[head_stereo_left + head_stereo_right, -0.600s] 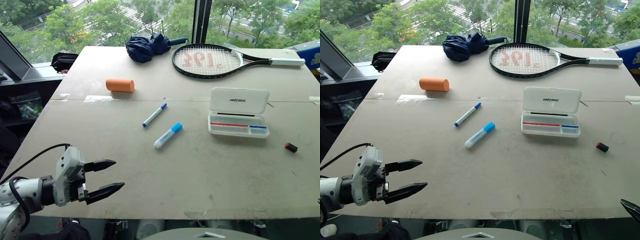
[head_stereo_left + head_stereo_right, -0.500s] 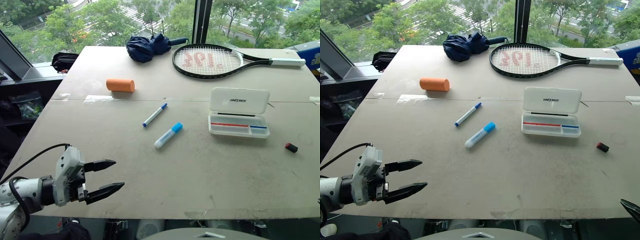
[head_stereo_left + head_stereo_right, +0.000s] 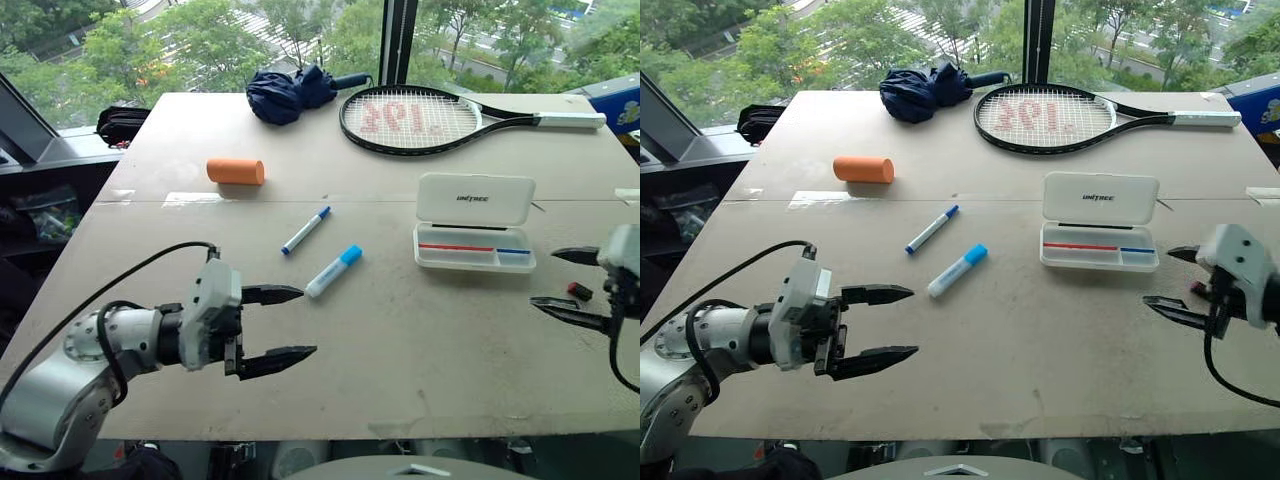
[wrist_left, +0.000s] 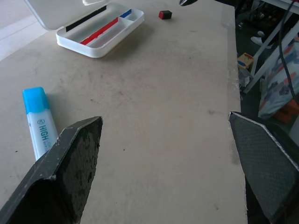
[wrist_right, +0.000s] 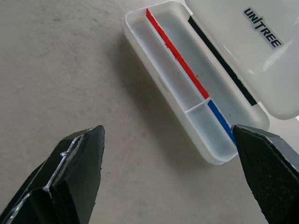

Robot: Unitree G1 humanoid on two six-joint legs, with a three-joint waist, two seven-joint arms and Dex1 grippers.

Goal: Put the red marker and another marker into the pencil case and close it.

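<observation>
Dusty grey table (image 3: 400,340) by window – both pincers (image 3: 275,323) (image 3: 572,283) apart, empty

Bare table (image 3: 400,330) between grippers; highlighter (image 3: 334,271) nearby.

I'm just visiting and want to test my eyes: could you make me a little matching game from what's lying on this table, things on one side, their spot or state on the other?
Things:
1. racket
2. orange roll
3. case
4. highlighter

Place or state:
A. lid open, near the right claw
B. blue cap, nearest the left claw
C. far edge, beside the dark umbrella
D. alone on the far left part of the table

Pairs: 1-C, 2-D, 3-A, 4-B
</observation>
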